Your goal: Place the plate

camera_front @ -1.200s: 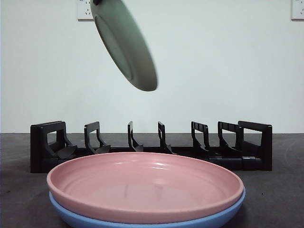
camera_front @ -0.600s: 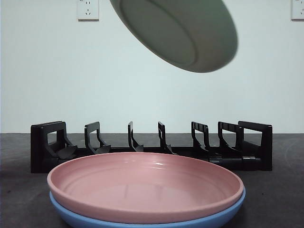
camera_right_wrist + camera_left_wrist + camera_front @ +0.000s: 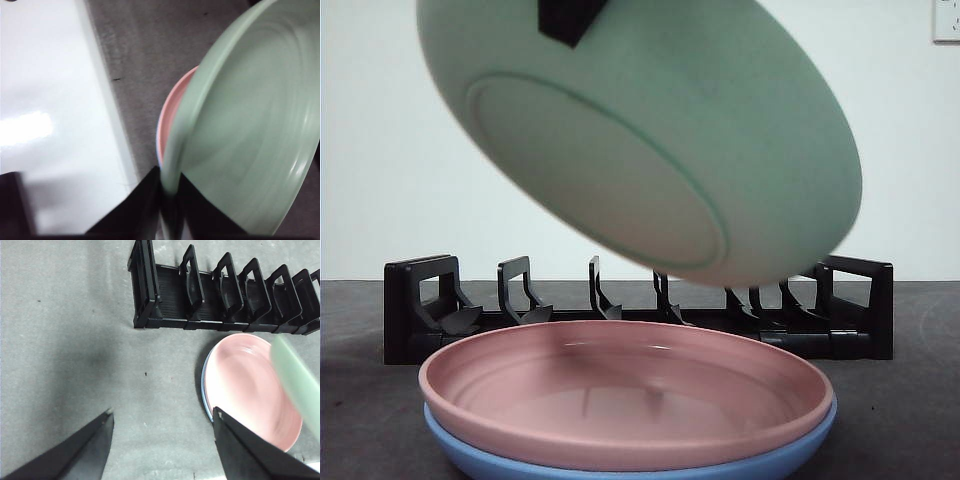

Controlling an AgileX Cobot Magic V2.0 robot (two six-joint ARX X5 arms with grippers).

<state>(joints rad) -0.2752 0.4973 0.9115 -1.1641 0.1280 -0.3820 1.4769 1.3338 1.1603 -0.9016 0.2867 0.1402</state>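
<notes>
A round pale-green plate (image 3: 650,140) is held tilted above the pink plate (image 3: 620,395), its rim pinched by the right gripper (image 3: 167,192)'s closed jaws; the left gripper (image 3: 160,427) waits, jaws wide and empty. Lowering onto the stack is judged next.

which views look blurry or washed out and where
Front view: the green plate is soft, the rack sharp. Left wrist view: the green plate's edge is smeared. Right wrist view: a blown-out white area beside the right hand, shut on the plate's rim.
</notes>
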